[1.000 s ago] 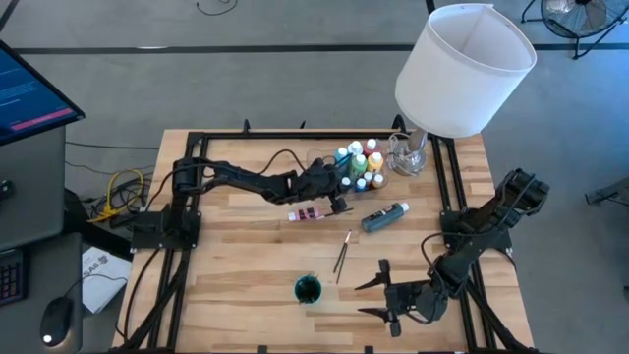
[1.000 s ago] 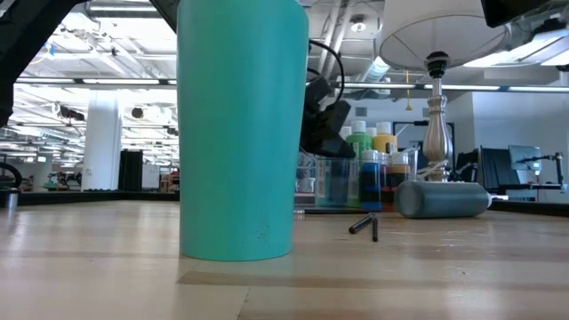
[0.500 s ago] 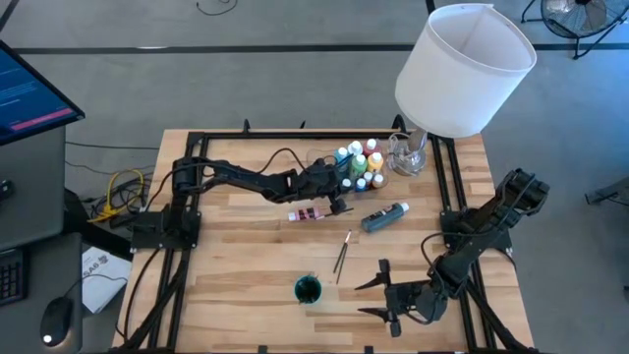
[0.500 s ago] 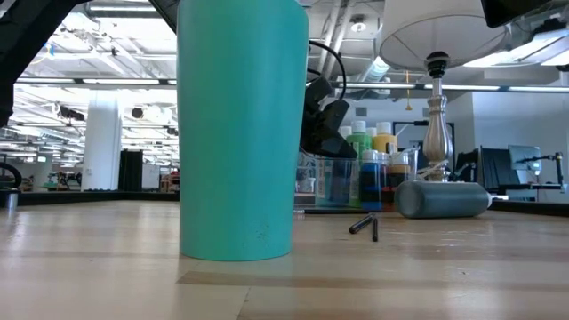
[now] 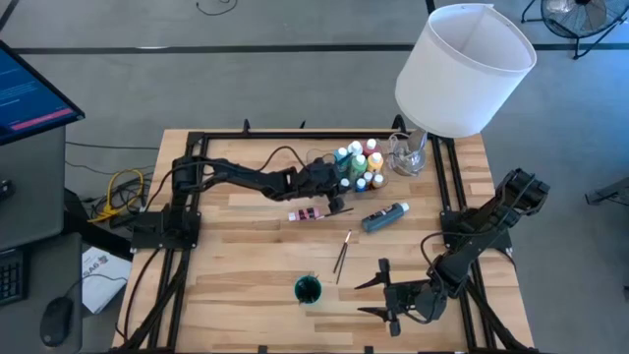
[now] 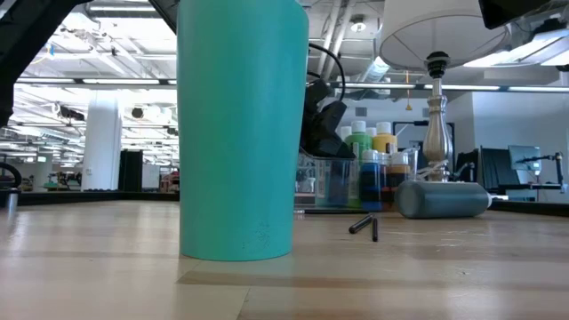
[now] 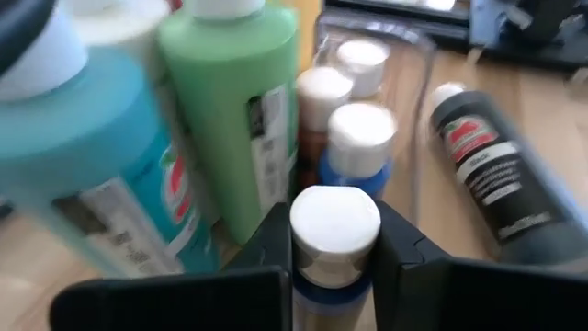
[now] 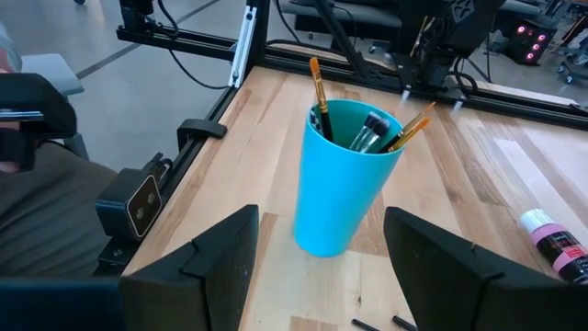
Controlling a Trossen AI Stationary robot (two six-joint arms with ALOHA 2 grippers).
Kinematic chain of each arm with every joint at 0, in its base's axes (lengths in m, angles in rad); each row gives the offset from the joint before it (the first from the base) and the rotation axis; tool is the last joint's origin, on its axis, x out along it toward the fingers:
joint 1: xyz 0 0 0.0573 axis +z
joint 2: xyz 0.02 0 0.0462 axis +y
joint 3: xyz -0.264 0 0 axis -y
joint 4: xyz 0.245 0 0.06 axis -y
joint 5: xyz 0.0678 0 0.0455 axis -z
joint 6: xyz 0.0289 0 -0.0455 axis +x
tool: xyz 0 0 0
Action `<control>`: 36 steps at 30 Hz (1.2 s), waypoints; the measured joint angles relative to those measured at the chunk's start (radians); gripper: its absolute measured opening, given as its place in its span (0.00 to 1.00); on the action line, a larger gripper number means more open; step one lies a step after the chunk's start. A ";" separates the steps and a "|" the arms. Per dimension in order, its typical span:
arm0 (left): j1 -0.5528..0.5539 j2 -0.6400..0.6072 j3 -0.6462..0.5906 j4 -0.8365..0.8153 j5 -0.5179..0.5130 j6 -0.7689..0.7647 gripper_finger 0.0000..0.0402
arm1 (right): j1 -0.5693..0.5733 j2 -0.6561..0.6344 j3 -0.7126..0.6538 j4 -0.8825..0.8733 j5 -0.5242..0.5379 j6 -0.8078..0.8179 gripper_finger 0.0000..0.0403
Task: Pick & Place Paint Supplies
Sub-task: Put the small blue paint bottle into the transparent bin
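Several white-capped paint bottles [image 5: 359, 162] stand packed in a clear tray [image 7: 404, 64] at the table's far side. My left gripper [image 5: 344, 181] reaches in from the left and is shut, empty, by a small blue bottle [image 7: 335, 230] at the tray's near-left side. A pink bottle [image 5: 310, 213] and a dark bottle [image 5: 385, 216] lie on their sides on the table. Thin brushes [image 5: 343, 254] lie flat nearer the front. My right gripper [image 5: 371, 298] waits open near the front right, facing a teal cup [image 8: 344, 179] that holds brushes. My left gripper is close to the small blue bottle's white cap [image 7: 308, 234], but does not hold it. The fingers come from the table's left, slanting a little downward. The bottle stands upright; the gripper hides its base.
A big white lampshade [image 5: 464, 67] on a glass-footed lamp overhangs the far right corner, close to the tray. Black frame rails [image 5: 447, 187] run along the table's sides. Bare wood lies between the lying bottles and the teal cup [image 5: 308, 289].
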 joint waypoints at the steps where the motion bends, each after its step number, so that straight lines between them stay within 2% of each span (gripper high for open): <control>1: 0.003 0.000 0.000 -0.011 0.000 -0.001 0.10 | 0.000 0.000 0.000 0.000 0.000 0.000 0.57; 7: 0.016 0.000 -0.001 -0.035 0.001 -0.021 0.15 | 0.000 0.000 0.000 -0.003 -0.001 0.000 0.57; 19: 0.017 0.000 -0.001 -0.038 0.046 -0.018 0.13 | 0.000 0.000 0.000 -0.007 -0.001 0.000 0.57; 36: 0.022 0.000 0.000 -0.064 0.054 -0.021 0.38 | 0.000 0.000 0.000 -0.006 -0.001 0.000 0.57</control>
